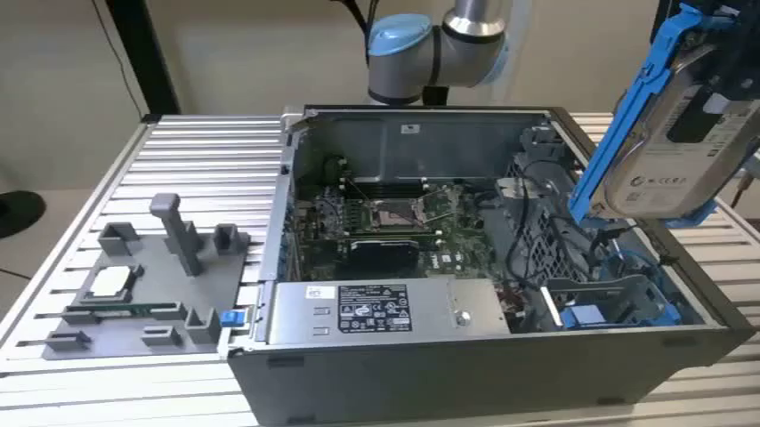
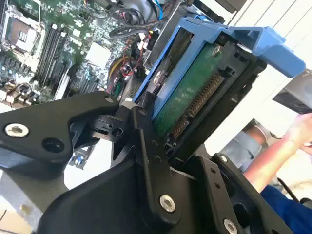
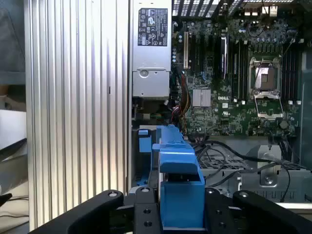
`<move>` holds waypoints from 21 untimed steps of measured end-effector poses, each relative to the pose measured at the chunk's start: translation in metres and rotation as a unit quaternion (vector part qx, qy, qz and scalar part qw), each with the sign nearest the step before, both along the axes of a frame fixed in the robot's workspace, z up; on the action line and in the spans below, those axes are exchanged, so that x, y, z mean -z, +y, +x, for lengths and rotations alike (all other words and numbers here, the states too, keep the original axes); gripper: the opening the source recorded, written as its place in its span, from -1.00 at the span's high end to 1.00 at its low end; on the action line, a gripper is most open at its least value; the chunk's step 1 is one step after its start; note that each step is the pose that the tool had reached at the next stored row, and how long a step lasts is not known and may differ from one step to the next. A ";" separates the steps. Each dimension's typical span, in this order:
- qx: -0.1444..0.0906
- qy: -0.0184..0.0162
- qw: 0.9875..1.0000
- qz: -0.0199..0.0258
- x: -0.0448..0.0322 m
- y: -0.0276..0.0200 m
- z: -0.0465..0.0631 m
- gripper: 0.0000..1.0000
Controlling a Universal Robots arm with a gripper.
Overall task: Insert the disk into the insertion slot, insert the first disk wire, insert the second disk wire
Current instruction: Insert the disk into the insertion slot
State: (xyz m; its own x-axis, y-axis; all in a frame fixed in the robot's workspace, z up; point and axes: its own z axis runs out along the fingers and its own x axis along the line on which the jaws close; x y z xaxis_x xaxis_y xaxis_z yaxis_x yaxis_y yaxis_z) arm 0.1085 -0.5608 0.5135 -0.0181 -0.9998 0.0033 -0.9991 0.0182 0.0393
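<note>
Well above the insertion slot (image 1: 600, 298), the disk (image 1: 683, 133) is held upright, pinched at its sides by the gripper (image 3: 181, 204), presumably so that 1 narrow end can be aimed down into that slot.

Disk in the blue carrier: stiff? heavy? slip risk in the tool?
Probably rigid: the disk sits straight in the tool without sagging. Likely dense for its size, given the metal body. The blue carrier looks like smooth plastic, so it might slip.
</note>
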 end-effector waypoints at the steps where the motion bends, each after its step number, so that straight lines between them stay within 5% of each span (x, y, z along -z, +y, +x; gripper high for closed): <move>1: 0.000 0.000 1.000 0.000 0.0000 0.0000 0.000 1.00; 12: 0.000 0.000 1.000 0.000 0.0005 -0.0008 0.000 1.00; 21: 0.000 0.000 1.000 0.002 0.0105 -0.0069 0.003 1.00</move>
State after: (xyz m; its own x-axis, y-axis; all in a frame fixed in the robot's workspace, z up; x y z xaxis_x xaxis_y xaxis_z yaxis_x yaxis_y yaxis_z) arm 0.1111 -0.5677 0.5030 -0.0181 -0.9998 -0.0006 -0.9991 0.0181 0.0394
